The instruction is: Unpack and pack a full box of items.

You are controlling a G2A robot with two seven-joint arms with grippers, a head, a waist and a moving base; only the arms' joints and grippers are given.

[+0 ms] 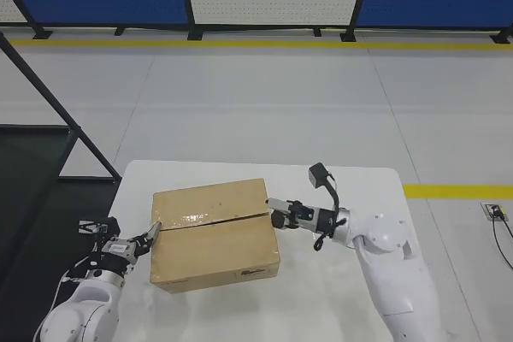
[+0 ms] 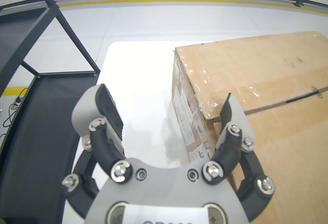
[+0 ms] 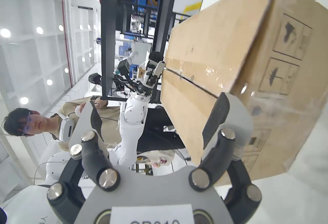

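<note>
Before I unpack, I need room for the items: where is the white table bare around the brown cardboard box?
The white table is bare in the far right corner, in a strip behind the brown cardboard box, and in front of it. Crowded: both box ends, where the left gripper and right gripper sit.

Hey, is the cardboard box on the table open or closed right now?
Closed. Both top flaps of the cardboard box lie flat and meet along the middle seam; nothing inside shows.
</note>
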